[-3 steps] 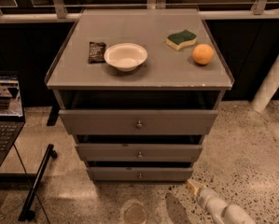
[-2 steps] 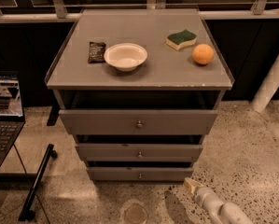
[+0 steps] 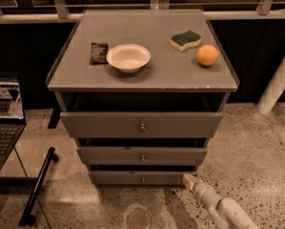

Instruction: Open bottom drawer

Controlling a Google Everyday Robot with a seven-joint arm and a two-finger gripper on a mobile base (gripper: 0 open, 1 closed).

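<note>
The bottom drawer point(image 3: 132, 177) is the slimmest grey front of three, low on the grey cabinet, with a small round metal knob point(image 3: 143, 179) at its centre. It sits slightly out from the cabinet body, as do the two drawers above it. My gripper point(image 3: 188, 180) comes in from the lower right on a white arm point(image 3: 223, 209). Its cream tip is at the drawer front's right end, at the same height as the knob and well to the right of it.
The cabinet top point(image 3: 147, 75) holds a white bowl point(image 3: 128, 57), a dark packet point(image 3: 98, 52), a green sponge point(image 3: 185, 40) and an orange point(image 3: 207, 55). A laptop point(image 3: 4, 113) on a stand is at the left. A white post point(image 3: 278, 80) rises at the right. The floor is speckled.
My gripper has moved a little up and to the left, closer to the right end of the bottom drawer front. The drawers have not moved.
</note>
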